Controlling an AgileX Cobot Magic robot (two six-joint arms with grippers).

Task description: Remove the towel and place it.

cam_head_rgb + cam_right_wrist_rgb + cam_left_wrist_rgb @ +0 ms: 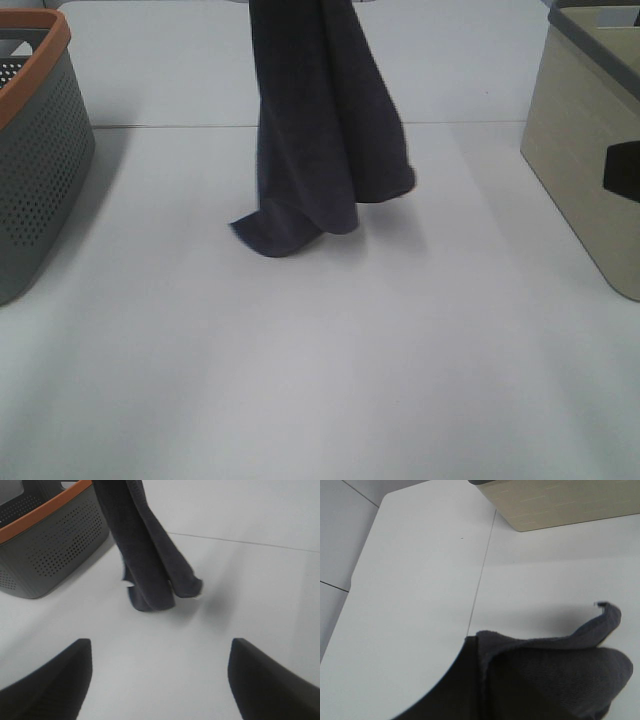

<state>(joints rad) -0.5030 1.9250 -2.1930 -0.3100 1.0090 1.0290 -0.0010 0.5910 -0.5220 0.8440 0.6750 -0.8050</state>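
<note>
The dark navy towel (320,130) hangs down from above the top edge of the exterior high view, its lower folds hanging above the white table (320,380) near the middle. My left gripper is out of that view, above its top edge; the towel (545,675) fills the near part of the left wrist view, with a small white tag (602,604) at one corner, and hangs from that gripper's grip. My right gripper (160,680) is open and empty, a short way from the towel (150,555), with both dark fingers (55,675) spread wide and well above the table.
A grey perforated basket with an orange rim (40,150) stands at the left edge, close to the towel in the right wrist view (50,545). A beige bin (590,150) stands at the right edge, also seen as the beige bin (555,505). A seam (180,126) crosses the table.
</note>
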